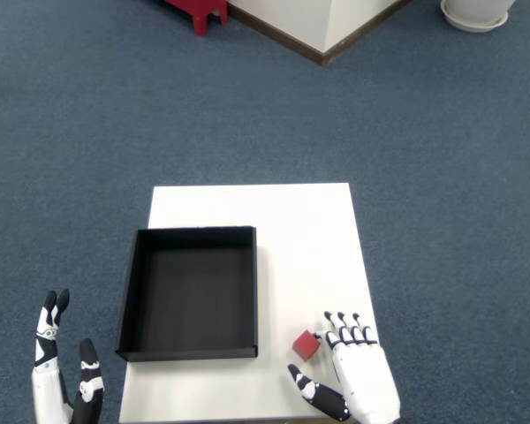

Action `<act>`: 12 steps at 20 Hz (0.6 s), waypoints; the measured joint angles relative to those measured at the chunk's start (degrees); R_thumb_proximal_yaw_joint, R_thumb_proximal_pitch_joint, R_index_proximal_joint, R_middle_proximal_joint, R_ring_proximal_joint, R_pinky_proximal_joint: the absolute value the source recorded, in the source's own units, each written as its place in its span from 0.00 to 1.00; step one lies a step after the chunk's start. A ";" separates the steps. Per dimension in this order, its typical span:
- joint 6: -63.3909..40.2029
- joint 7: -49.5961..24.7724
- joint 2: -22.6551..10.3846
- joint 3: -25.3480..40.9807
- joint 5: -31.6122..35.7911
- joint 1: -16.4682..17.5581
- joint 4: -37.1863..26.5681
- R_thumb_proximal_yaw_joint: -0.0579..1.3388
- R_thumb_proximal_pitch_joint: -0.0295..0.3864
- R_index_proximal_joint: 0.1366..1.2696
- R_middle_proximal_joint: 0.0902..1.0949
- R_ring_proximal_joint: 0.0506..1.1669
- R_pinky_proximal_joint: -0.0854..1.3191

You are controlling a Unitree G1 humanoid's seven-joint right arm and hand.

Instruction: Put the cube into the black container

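Red cube (306, 344) sits on the white worktop (300, 230), just right of the black container's (192, 292) near corner. Right robot hand (353, 375) is spread, empty, fingertips beside the cube. Best: close thumb and fingers squarely on opposite faces before lifting.

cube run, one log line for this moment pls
cube: on table, right of container | container: empty | right hand: open, fingers beside cube | grasp: not yet
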 measured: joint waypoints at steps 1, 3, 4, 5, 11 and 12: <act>0.40 0.00 0.00 -0.01 0.00 0.01 -0.14 0.35 0.24 0.38 0.10 0.13 0.05; 0.58 -0.04 0.02 -0.02 -0.02 0.07 -0.25 0.41 0.30 0.39 0.10 0.13 0.05; 0.75 -0.06 0.02 -0.05 -0.02 0.09 -0.26 0.43 0.32 0.40 0.10 0.13 0.05; 1.10 -0.06 0.02 -0.09 -0.01 0.13 -0.26 0.46 0.35 0.45 0.11 0.13 0.05; 1.40 -1.47 0.03 -1.23 0.22 1.12 -0.25 0.88 0.49 0.84 0.19 0.17 0.12; 1.26 -2.20 0.04 -1.44 0.24 1.50 -0.25 0.89 0.51 0.82 0.19 0.17 0.13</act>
